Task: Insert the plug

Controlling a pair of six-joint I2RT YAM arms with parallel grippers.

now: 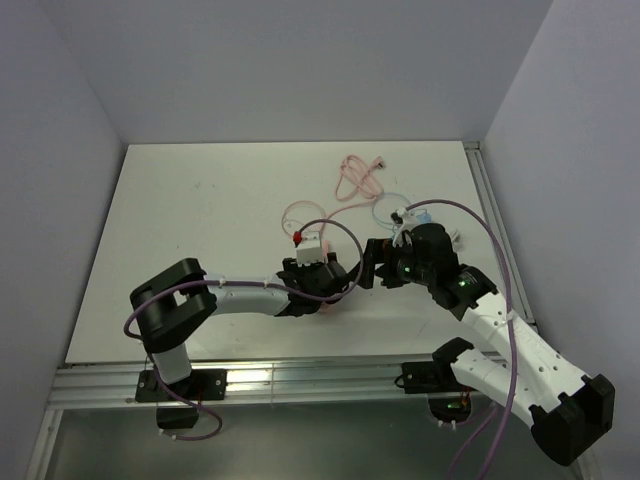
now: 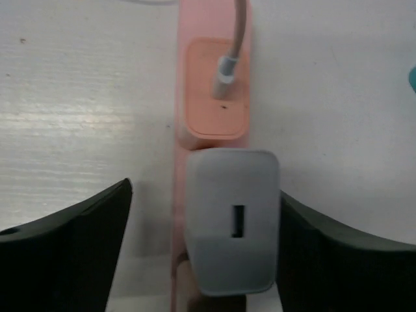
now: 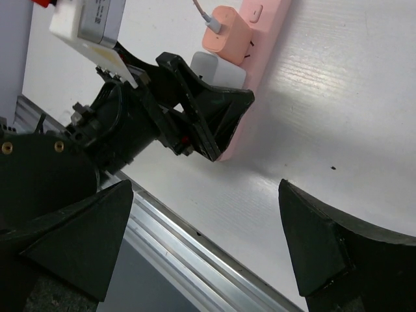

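At the middle of a white table (image 1: 200,220) lies a pink power strip (image 2: 205,19), seen from straight above in the left wrist view. A pink charger (image 2: 208,104) is plugged into it, with a thin cable (image 2: 239,32) leading away from its top. Just beside that sits a white charger (image 2: 227,175) with a small slot in its upper face. It stands on the strip; whether its prongs are fully home cannot be told.

The left gripper (image 2: 205,195) straddles the white charger with its jaws parted. One black finger (image 2: 344,260) touches the charger's side, and the other finger (image 2: 71,253) stands clear of it, with bare strip and table between.

The right gripper (image 3: 207,188) hovers near, just off the strip's end. Its jaws are spread wide and hold nothing. Its camera looks toward the left gripper and both chargers.
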